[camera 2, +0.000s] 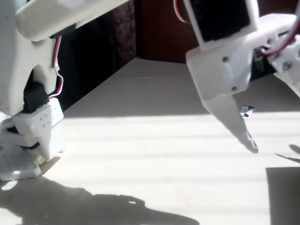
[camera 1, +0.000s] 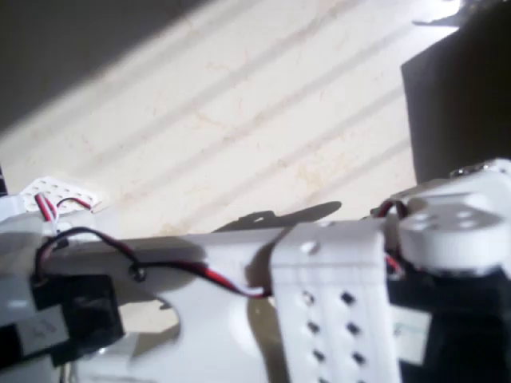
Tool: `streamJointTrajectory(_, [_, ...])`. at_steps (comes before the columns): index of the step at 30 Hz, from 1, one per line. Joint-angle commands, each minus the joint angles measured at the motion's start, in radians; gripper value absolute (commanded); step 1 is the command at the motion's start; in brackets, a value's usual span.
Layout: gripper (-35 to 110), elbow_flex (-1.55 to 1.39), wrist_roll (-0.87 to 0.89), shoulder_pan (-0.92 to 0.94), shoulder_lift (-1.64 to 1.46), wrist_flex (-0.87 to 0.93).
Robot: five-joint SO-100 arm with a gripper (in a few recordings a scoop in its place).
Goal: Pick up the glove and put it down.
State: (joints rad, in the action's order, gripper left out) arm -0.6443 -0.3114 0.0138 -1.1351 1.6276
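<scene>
Above sunlit table, white gripper hangs; 1 finger visible, opening unclear, right edge cropped.

1. The white robot arm looks like smooth moulded plastic with a faint sheen, dotted with small holes.
2. The pale cream table top appears matt, with faint marble-like veining.
3. The thin red, black and white wires have glossy plastic coating.
4. The gripper's tapered white plastic finger looks smooth.
</scene>
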Motion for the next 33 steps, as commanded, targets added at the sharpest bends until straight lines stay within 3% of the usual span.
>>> streamJointTrajectory(1, [28, 0.005, 0.035, -0.075, -0.044, -0.009])
streamJointTrajectory(13, [28, 0.005, 0.143, -0.121, 0.216, -0.245])
streamJointTrajectory(20, [27, 0.006, 0.129, -0.121, 0.284, -0.261])
streamJointTrajectory(30, [1, 0.015, 0.127, -0.117, 0.285, -0.262])
streamJointTrajectory(33, [0, 0.015, 0.127, -0.12, 0.285, -0.262])
